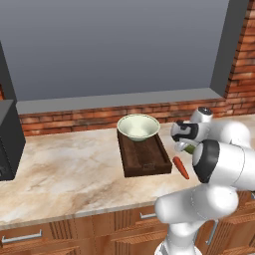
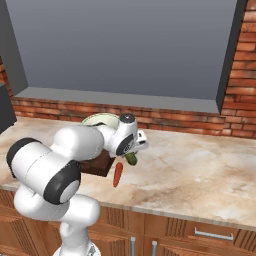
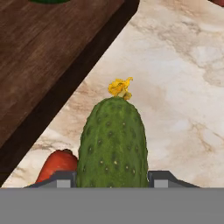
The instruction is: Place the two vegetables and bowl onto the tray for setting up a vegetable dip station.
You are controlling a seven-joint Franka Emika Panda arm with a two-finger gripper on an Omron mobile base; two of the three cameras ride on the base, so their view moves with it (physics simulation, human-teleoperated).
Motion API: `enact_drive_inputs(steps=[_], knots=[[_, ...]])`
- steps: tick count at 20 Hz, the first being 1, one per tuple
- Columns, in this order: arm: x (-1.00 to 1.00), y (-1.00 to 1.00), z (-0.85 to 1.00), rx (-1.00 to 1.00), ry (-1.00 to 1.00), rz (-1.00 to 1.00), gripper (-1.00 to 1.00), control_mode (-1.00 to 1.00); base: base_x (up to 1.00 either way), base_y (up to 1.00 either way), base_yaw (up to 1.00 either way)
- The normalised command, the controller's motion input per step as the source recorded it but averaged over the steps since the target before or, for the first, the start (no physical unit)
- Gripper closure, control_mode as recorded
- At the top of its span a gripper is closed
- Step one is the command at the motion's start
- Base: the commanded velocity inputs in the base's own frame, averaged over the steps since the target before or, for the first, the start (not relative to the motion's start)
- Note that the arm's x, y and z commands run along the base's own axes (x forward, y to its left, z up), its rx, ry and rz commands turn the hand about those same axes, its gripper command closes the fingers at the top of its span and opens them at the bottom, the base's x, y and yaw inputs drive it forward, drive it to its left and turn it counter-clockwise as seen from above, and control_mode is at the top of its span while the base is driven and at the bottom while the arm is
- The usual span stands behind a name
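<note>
cucumber (image 3: 113, 142), short, dark green and warty, sat clasped between the gripper's (image 3: 113, 179) fingertips above marble, awaiting a carry toward ten o'clock onto the dark brown wooden tray (image 3: 41, 57).

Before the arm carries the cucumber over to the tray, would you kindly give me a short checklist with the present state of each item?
1. Cucumber between the fingers of the gripper: ok, one finger tip shows on each side of it in the hand view.
2. Cucumber lifted off the counter: cannot tell.
3. Free room on the tray: ok, the near half is bare wood.
4. Bowl already on the tray: ok, it sits at the far end.
5. Carrot on the tray: not ok, it lies on the counter beside the tray's near right corner.
</note>
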Motion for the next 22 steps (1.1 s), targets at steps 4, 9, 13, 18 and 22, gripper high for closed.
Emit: enact_drive_inputs(steps=[4,9,13,18,22], knots=[[0.00,0.57,0.17,0.00,0.03,0.19,1.00,-1.00,0.00,0.00,0.00],[0.00,0.50,0.10,0.00,0.02,0.20,1.00,-1.00,0.00,0.00,0.00],[0.06,0.40,0.08,0.00,0.03,0.19,1.00,-1.00,0.00,0.00,0.00],[0.04,0.27,0.00,0.00,0.01,0.19,1.00,-1.00,0.00,0.00,0.00],[0.07,0.19,0.00,0.00,0.00,0.21,1.00,-1.00,0.00,0.00,0.00]])
